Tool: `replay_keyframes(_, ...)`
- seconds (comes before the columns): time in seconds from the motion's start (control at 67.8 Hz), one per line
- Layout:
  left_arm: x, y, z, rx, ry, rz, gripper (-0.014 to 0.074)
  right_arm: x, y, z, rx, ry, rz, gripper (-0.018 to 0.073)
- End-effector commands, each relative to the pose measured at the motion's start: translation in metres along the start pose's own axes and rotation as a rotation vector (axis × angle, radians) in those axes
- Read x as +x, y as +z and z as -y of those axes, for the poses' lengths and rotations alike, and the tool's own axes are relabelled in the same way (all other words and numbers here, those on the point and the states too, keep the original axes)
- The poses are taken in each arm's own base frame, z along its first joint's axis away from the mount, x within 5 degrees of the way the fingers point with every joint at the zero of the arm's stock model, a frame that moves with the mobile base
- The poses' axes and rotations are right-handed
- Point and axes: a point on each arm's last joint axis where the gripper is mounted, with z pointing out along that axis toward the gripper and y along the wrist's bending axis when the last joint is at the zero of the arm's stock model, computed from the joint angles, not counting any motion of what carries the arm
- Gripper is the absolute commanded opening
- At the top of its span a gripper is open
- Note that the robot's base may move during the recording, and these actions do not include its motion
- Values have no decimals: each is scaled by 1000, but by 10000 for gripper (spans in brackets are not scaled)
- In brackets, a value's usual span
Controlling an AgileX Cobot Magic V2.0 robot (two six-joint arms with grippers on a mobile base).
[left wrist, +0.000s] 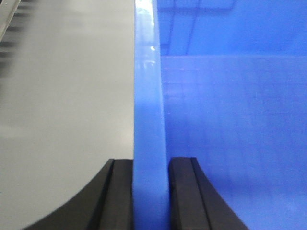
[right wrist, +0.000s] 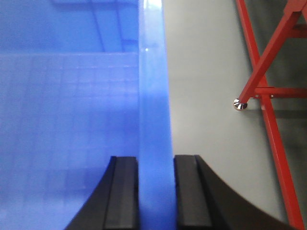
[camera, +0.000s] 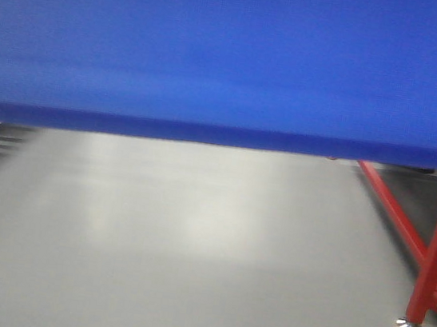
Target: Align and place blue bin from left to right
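- Left wrist-mounted view: left gripper (left wrist: 150,191), black jaws clamped on one rim wall of the large bright blue rectangular plastic bin (left wrist: 230,120).
- Right gripper (right wrist: 156,191) pinches the opposite wall likewise.
- Bin hangs above the glossy grey floor (camera: 188,272).
- Risk: glossy walls may slip from narrow pinches; rightward travel could strike the red metal frame (right wrist: 266,62).

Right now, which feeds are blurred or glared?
Front view: smeared, the blue bin fills its top half, pale sheen on the floor. Left wrist view: fairly crisp, left hand pinching the rim, a small glint up the edge. Right wrist view: crisp too, right hand clamping likewise.
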Motion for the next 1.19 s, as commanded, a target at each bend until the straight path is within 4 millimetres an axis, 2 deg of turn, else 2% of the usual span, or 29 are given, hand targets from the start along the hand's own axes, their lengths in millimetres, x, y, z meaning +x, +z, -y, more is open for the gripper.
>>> replay_keyframes(0.0, -7, -5, 7, 84, 4, 76, -111, -8, -5, -4, -68, -14, 86, -166)
replay_keyframes(1.18, -7, -5, 7, 84, 4, 76, -111, -8, -5, -4, -69, -14, 87, -166)
